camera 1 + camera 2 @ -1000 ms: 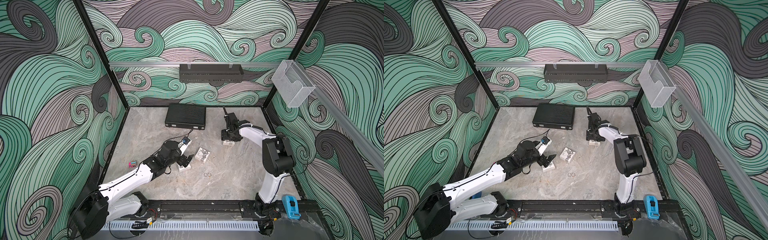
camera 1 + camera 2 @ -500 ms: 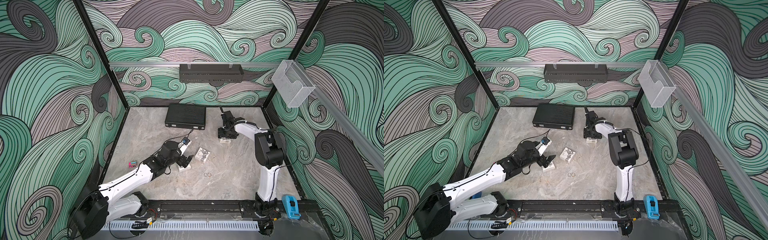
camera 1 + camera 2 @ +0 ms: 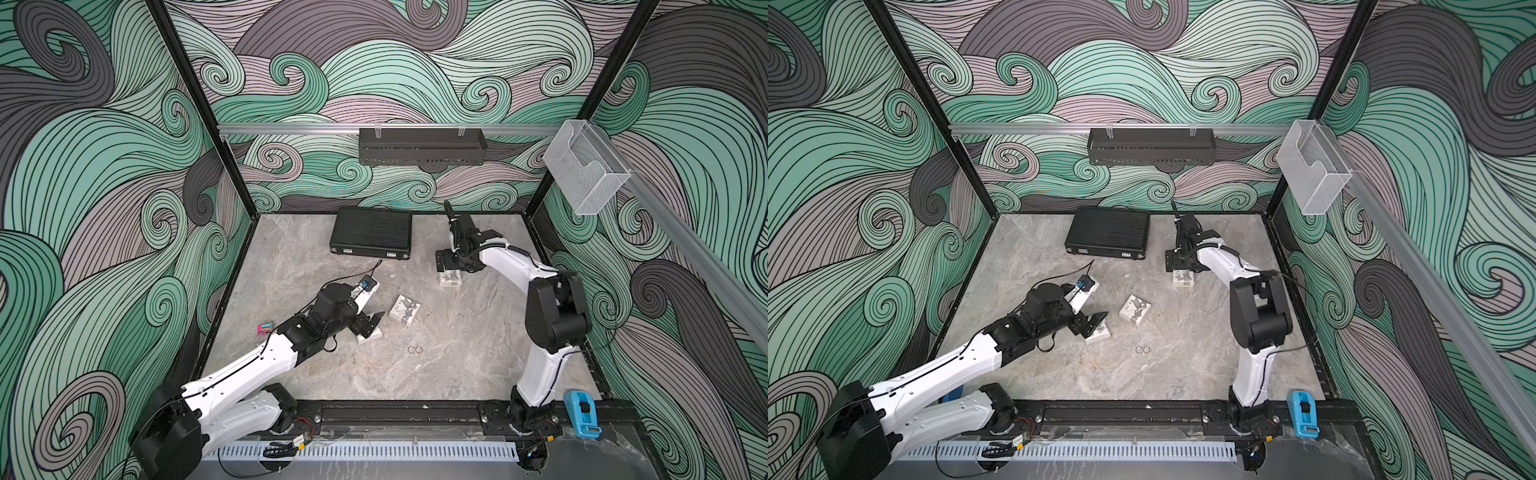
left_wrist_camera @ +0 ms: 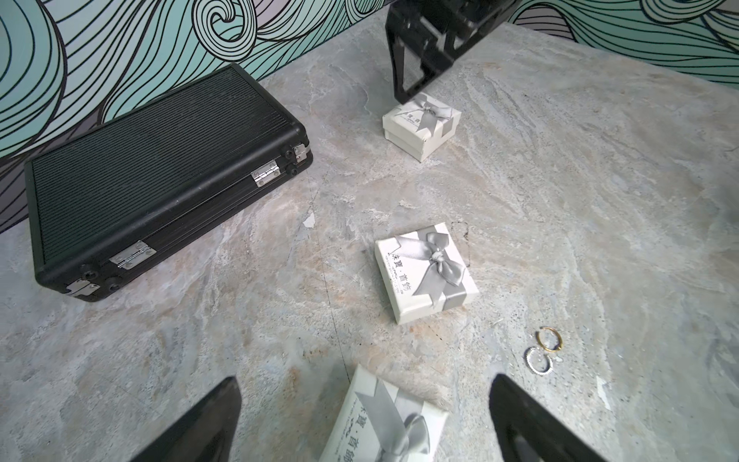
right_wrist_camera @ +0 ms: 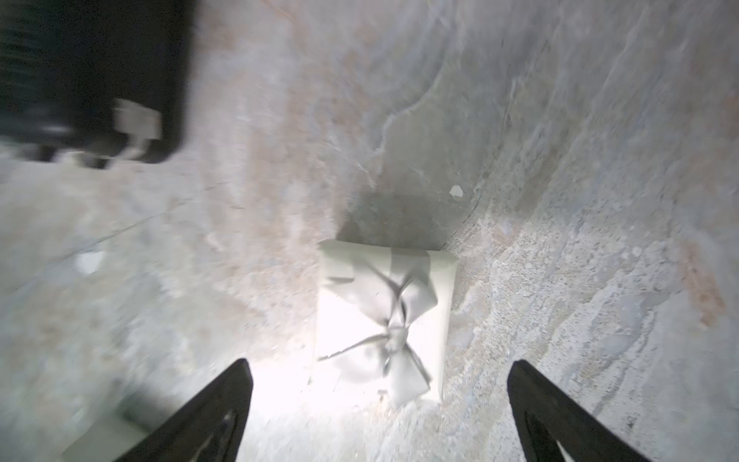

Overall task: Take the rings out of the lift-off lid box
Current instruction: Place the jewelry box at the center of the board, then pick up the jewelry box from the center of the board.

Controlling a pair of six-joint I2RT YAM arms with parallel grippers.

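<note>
Hovering both grippers over bow boxes

L arm stretched low across the frame's middle. The left gripper (image 3: 371, 326) has fingers spread either side of the near white box (image 4: 384, 416).

R arm elbow-up. I've got the right gripper (image 3: 451, 268) pointing down, fingers spread clear of the far white box (image 5: 384, 304).

Two rings (image 4: 540, 349) lie on the table (image 4: 560, 200), lower right in L wrist view. Only there do gold vs silver show. R wrist view is blurred.

A lab robot cell (swirl-printed walls (image 3: 395, 75) enclosing a marble tabletop (image 3: 457, 374)).
</note>
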